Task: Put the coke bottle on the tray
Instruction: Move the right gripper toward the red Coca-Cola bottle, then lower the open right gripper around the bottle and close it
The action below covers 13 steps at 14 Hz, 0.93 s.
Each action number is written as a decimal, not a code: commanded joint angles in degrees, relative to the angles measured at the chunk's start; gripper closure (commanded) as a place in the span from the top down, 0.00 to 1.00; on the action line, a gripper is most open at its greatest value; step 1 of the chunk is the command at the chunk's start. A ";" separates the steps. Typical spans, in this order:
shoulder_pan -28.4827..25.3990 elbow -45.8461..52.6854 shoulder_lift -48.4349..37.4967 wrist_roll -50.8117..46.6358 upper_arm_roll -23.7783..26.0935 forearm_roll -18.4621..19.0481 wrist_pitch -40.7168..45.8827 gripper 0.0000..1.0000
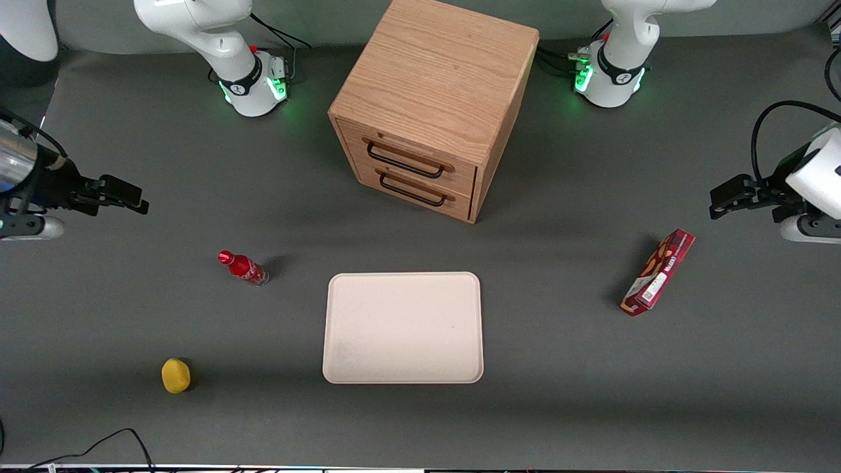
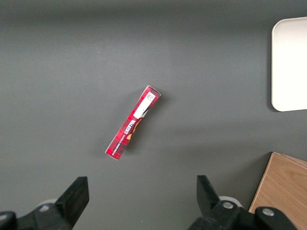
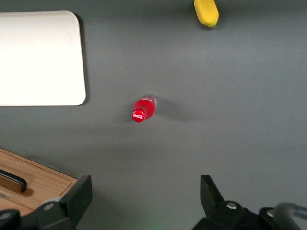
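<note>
The coke bottle (image 1: 243, 268), small and red with a red cap, stands upright on the grey table beside the tray, toward the working arm's end. It also shows in the right wrist view (image 3: 143, 110). The pale beige tray (image 1: 403, 327) lies flat with nothing on it, nearer the front camera than the cabinet; it shows in the right wrist view (image 3: 38, 57) too. My right gripper (image 1: 139, 201) hangs above the table at the working arm's end, farther from the front camera than the bottle and well apart from it. It is open and empty (image 3: 146, 191).
A wooden drawer cabinet (image 1: 427, 105) stands at mid-table, farther from the front camera than the tray. A yellow lemon (image 1: 176, 375) lies nearer the front camera than the bottle. A flat red snack box (image 1: 658, 271) lies toward the parked arm's end.
</note>
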State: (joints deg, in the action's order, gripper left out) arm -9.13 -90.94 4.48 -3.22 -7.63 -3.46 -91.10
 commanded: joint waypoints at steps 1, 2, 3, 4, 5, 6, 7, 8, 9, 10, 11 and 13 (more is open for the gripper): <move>0.08 -5.79 -0.08 -7.22 4.01 1.61 -6.51 1.00; 0.86 -9.92 -0.87 -7.68 5.77 1.61 -10.20 1.00; 1.31 -14.48 -2.01 -7.77 6.83 1.61 -14.76 1.00; 1.83 -18.71 -2.89 -7.68 7.02 1.61 -19.33 1.00; 2.10 -21.79 -2.73 -7.42 7.37 1.70 -23.29 1.00; 2.10 -23.56 -2.12 -6.98 7.37 1.70 -26.72 1.00; 2.19 -25.15 -1.33 -6.72 7.37 1.70 -29.80 1.00; 2.19 -27.17 -0.54 -6.72 7.37 1.70 -33.40 1.00; 2.19 -29.62 0.17 -6.72 7.37 1.87 -37.70 1.00; 2.19 -32.17 0.52 -6.80 7.37 2.48 -41.57 1.00; 2.19 -34.37 0.44 -6.80 7.37 2.58 -43.96 1.00; 2.19 -35.88 0.79 -6.80 7.37 2.66 -45.99 0.99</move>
State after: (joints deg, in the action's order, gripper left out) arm -7.66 -124.52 6.14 -9.82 -1.05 -1.88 -134.46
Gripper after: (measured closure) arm 0.004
